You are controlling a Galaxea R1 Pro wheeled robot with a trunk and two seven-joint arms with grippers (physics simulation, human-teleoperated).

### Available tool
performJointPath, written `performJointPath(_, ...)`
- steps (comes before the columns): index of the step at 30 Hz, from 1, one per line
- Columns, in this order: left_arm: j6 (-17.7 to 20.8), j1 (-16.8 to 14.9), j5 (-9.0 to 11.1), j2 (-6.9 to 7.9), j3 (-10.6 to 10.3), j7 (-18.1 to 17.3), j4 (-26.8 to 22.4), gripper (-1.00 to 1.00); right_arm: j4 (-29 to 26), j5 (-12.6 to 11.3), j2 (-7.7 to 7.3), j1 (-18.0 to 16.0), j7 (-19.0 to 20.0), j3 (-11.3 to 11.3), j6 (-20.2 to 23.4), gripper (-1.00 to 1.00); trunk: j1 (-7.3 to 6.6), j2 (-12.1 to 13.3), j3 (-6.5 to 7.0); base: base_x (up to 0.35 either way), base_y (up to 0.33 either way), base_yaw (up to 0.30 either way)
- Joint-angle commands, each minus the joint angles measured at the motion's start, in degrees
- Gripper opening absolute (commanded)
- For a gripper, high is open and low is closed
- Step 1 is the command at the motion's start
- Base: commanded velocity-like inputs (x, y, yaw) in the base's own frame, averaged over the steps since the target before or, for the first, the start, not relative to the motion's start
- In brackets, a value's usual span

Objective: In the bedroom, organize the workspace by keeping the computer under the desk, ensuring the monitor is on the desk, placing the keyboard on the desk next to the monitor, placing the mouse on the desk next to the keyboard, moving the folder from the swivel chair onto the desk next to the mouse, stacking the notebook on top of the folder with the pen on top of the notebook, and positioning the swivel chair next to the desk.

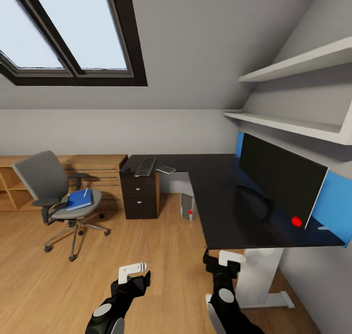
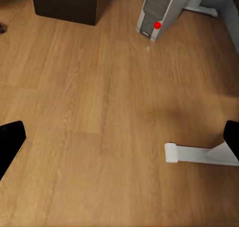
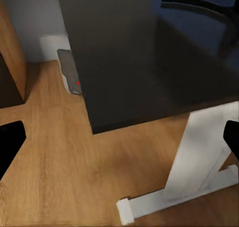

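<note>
Head view | swivel chair (image 1: 54, 192) well apart from desk (image 1: 215, 197) | computer (image 1: 187, 206) beneath

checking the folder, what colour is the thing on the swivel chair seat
Blue, with a thin white stick on top; clearest in the head view.

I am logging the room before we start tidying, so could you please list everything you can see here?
desk: one, black top, white leg, along the right wall
monitor: one, black, on the desk by the blue panel
keyboard: one, dark, on the desk's far end above the drawers
computer: one, light grey, on the floor under the desk
swivel chair: one, grey, at left, away from the desk
blue book: one, on the chair seat
pen: one, white, on the blue book
shelves: two, white, on the right wall
skylight: one, dark frame
left hand: black, open
right hand: black, open
</note>
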Motion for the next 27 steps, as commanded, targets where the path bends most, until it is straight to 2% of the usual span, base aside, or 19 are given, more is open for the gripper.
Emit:
performJointPath(1, 0.1, 0.0, 0.6, 0.03, -0.1, 0.5, -0.1, 1.0, -1.7, -2.0, -0.11, 0.0, -0.4, 0.3, 1.1, 1.0, 0.01, -0.1, -0.08, 0.0, 0.333, 0.0)
performJointPath(6, 0.1, 0.0, 0.6, 0.03, -0.1, 0.5, -0.1, 1.0, -2.5, -3.2, -0.12, 0.0, -0.4, 0.5, 1.5, 1.0, 0.01, -0.1, -0.08, 0.001, 0.333, 0.013)
performJointPath(11, 0.1, 0.0, 0.6, 0.01, -0.2, 0.5, -0.1, 1.0, -2.5, -3.4, -0.12, 0.0, -0.4, 0.4, 1.5, 1.0, 0.01, -0.1, -0.08, 0.104, 0.293, 0.185)
performJointPath(19, 0.0, 0.0, 0.7, 0.08, 0.0, 0.5, -0.6, 1.0, -2.3, -3.3, -0.12, 0.0, -0.2, 0.5, 1.4, 1.0, 0.01, -0.1, -0.14, 0.075, 0.059, 0.255)
performJointPath(26, 0.1, 0.0, 0.7, 0.09, 0.0, 0.5, -0.6, 1.0, -1.8, -3.2, -0.13, 0.0, -0.1, 0.8, 1.4, 1.0, 0.01, -0.1, -0.21, 0.28, 0.009, 0.067)
performJointPath(27, 0.1, 0.0, 0.7, 0.09, 0.1, 0.5, -0.6, 1.0, -0.9, -3.1, -0.15, 0.0, -0.1, 2.6, 1.4, 1.0, 0.01, -0.1, -0.21, 0.318, 0.032, 0.004)
